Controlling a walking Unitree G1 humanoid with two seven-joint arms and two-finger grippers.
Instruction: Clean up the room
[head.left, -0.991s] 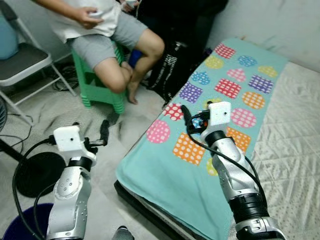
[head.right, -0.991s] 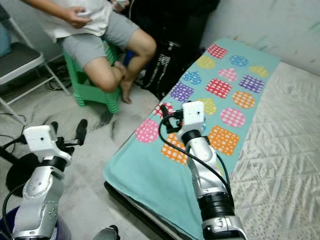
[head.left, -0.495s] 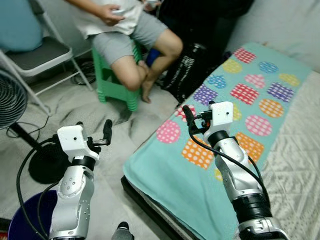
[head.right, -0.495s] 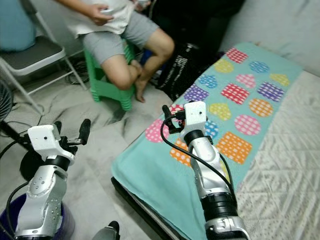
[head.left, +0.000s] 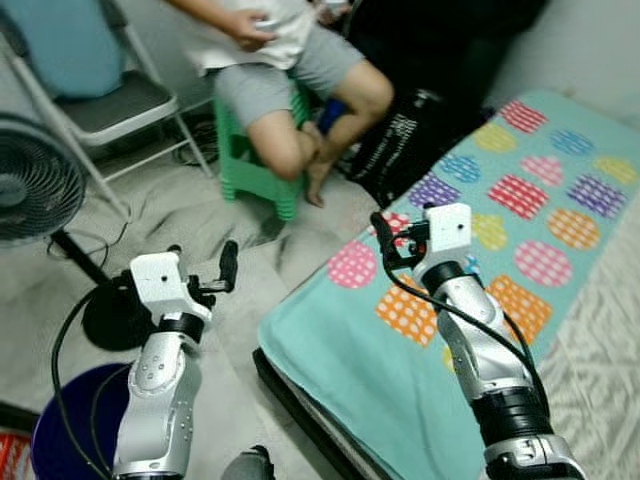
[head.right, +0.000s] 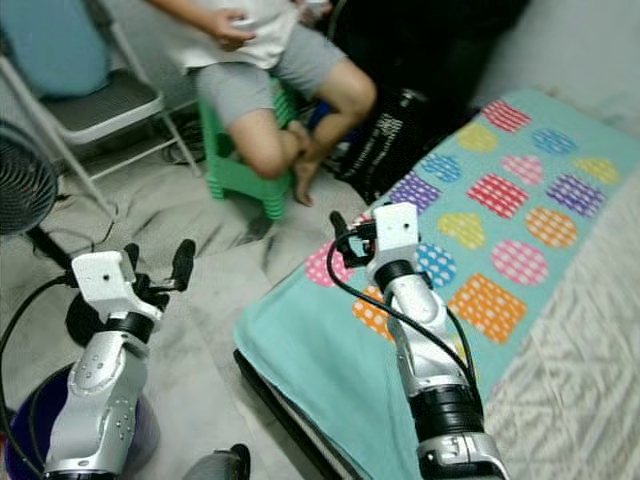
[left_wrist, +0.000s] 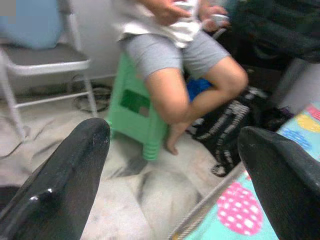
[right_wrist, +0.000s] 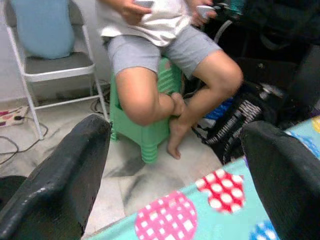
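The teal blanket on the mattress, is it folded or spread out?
Spread out. The teal blanket lies flat over the mattress, its patterned patches showing and its near edge hanging over the side. The right end effector hovers above it.

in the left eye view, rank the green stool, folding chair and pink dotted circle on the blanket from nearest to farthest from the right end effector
From the right end effector:
1. Pink dotted circle on the teal blanket, just below it at the blanket's near corner.
2. Green stool, across the floor to its left, under the seated person.
3. Folding chair, farthest left, by the wall.
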